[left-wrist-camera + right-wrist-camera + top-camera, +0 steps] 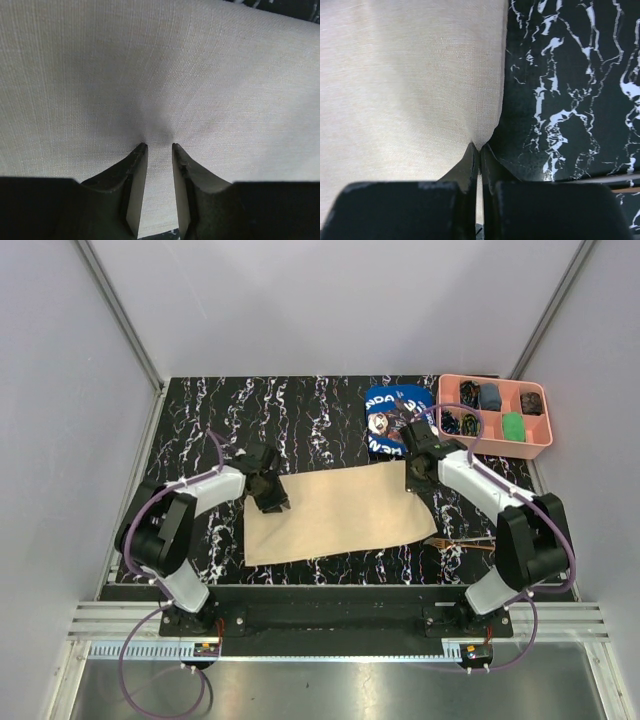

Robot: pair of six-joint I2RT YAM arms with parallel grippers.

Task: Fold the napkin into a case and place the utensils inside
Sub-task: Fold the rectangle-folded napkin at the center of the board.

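Note:
The plain beige napkin point(335, 512) lies spread flat on the black marbled table. My left gripper point(268, 495) is at its far left corner. In the left wrist view the napkin point(160, 75) fills the frame, and the left gripper point(160, 146) stands slightly open with its tips pressed onto the cloth, which puckers there. My right gripper point(412, 475) is partway along the napkin's right edge. In the right wrist view the right gripper point(480, 147) is shut on the napkin point(410, 75) at its edge. Thin brown utensils point(465, 542) lie by the right arm, partly hidden.
A blue printed cloth point(392, 418) lies just behind the right gripper. A pink compartment tray point(495, 448) with several small items stands at the back right. Grey walls close in the table on three sides.

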